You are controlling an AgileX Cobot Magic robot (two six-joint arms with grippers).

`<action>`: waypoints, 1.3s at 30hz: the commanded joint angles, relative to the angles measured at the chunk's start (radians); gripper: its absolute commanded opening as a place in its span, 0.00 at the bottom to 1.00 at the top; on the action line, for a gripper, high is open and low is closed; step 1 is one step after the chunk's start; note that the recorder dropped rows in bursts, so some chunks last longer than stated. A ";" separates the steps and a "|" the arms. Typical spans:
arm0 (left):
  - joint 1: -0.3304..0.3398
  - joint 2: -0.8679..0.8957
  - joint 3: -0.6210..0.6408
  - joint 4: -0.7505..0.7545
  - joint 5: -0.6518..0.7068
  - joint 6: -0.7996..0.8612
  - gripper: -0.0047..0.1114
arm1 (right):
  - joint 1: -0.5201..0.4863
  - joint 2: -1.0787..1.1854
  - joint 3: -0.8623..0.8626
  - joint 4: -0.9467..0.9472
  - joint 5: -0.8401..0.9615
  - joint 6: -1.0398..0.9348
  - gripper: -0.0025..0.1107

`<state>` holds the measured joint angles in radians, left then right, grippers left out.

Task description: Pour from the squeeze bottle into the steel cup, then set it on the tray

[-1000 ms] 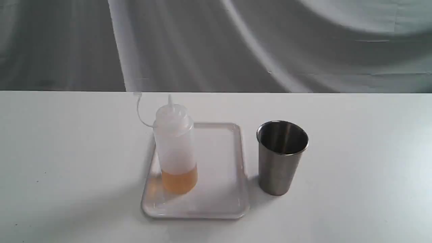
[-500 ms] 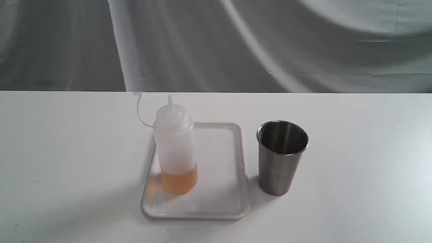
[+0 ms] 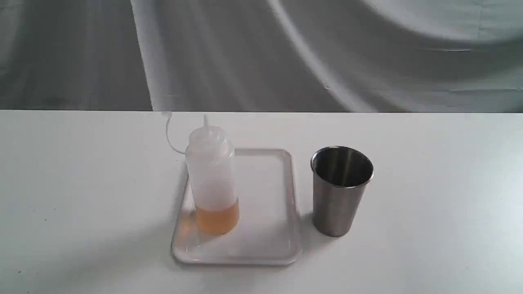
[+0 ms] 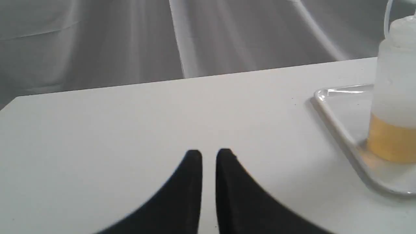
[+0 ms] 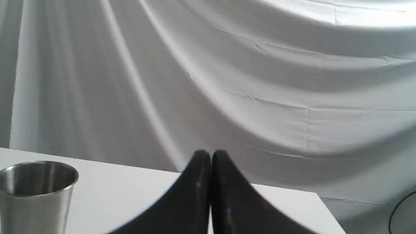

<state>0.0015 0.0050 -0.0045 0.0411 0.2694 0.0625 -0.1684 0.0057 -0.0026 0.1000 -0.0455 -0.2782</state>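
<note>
The squeeze bottle (image 3: 212, 179) stands upright on the left part of the white tray (image 3: 269, 245), with amber liquid in its lower quarter and its cap strap curling up to the left. Nothing touches it. The steel cup (image 3: 341, 196) stands upright on the table just right of the tray. My left gripper (image 4: 209, 154) hovers over bare table, well away from the bottle (image 4: 393, 97) and the tray's rim (image 4: 338, 130); only a thin slit separates its empty fingers. My right gripper (image 5: 211, 154) is shut and empty, off to the side of the cup (image 5: 32, 195). Neither arm shows in the exterior view.
The white table (image 3: 81, 183) stretches wide on both sides of the tray and cup. A grey draped cloth (image 3: 286, 53) hangs behind the table's far edge. A dark cable (image 5: 403, 208) shows past the table's corner in the right wrist view.
</note>
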 commanded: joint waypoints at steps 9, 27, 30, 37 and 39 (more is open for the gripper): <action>-0.001 -0.005 0.004 0.002 -0.007 -0.002 0.11 | -0.023 -0.006 0.003 -0.010 0.005 0.003 0.02; -0.001 -0.005 0.004 0.002 -0.007 -0.002 0.11 | -0.150 -0.006 0.003 -0.004 0.192 0.037 0.02; -0.001 -0.005 0.004 0.002 -0.007 -0.002 0.11 | -0.152 -0.006 0.003 -0.004 0.219 0.056 0.02; -0.001 -0.005 0.004 0.002 -0.007 -0.002 0.11 | -0.152 -0.006 0.003 -0.004 0.308 0.070 0.02; -0.001 -0.005 0.004 0.002 -0.007 -0.002 0.11 | -0.152 -0.006 0.003 -0.004 0.342 0.070 0.02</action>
<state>0.0015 0.0050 -0.0045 0.0411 0.2694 0.0625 -0.3141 0.0057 -0.0026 0.1000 0.2671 -0.2107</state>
